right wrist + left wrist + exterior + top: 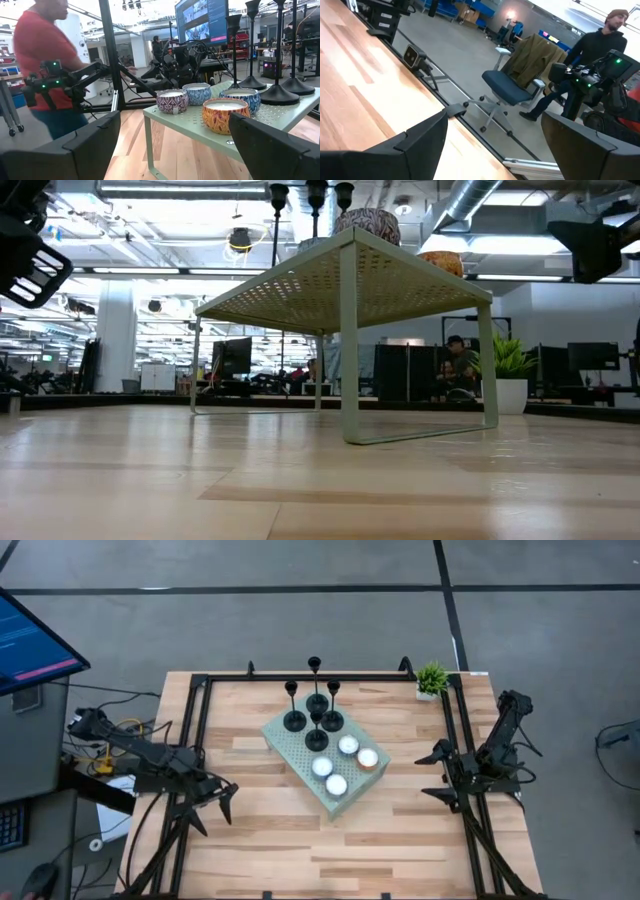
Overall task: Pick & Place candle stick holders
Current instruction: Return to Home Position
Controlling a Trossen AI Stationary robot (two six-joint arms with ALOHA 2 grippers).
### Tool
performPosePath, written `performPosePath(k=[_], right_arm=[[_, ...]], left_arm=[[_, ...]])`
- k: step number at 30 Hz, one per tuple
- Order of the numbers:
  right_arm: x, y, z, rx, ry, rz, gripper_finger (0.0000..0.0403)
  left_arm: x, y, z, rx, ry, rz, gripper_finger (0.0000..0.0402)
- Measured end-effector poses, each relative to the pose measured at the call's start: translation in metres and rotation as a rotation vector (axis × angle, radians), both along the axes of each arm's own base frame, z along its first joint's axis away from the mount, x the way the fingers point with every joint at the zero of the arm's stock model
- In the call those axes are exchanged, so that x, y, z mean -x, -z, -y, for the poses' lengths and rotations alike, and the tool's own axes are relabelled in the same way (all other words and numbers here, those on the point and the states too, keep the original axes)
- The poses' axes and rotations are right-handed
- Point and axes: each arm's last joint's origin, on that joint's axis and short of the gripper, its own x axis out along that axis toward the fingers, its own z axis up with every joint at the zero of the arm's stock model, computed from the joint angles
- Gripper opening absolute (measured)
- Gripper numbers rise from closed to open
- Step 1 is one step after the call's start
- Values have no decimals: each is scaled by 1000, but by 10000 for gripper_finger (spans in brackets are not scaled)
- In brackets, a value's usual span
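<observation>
A pale green perforated metal shelf (285,747) stands in the middle of the light wooden tabletop (260,850), turned at an angle to its edges. The four matte black candle stick holders (317,738) stand upright on top of this shelf, at its far end. They make a tight group, with their round disc bases just beside each other. On the nearer end of the same shelf sit four round candles in patterned tins (336,784), also close together. In the right wrist view one tin is orange (225,115), one purple (172,100), and two are blue. A small green potted plant (432,678) stands at the far right corner of the tabletop, well apart from the shelf.

The left gripper (212,810) is over the left side of the tabletop, well apart from the shelf. Its jaws are wide and hold nothing. The right gripper (438,775) is at the right side, near the black frame rail, and points toward the shelf. Its jaws are wide too, and empty. In the low view both grippers hang above the tabletop and do not touch it.

Beyond the tabletop, the right wrist view shows a person in a red shirt (40,55). The left wrist view shows a person in dark clothes (600,45) behind a blue office chair (510,85).
</observation>
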Motion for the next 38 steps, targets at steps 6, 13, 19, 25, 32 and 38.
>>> performPosePath(k=[6,13,19,25,32,38], right_arm=[[0,0,0,0,0,0,361],[0,0,0,0,0,0,361],[0,0,0,0,0,0,361],[0,0,0,1,0,0,361],[0,0,0,1,0,0,361],[0,0,0,0,0,0,361]], left_arm=[[-2,3,1,-14,-1,-33,323],[-5,6,2,-28,-1,-66,323],[-6,9,3,-38,-1,-90,323],[-7,10,3,-42,-1,-101,323],[-7,10,3,-42,-1,-101,323],[-7,10,3,-42,-1,-101,323]])
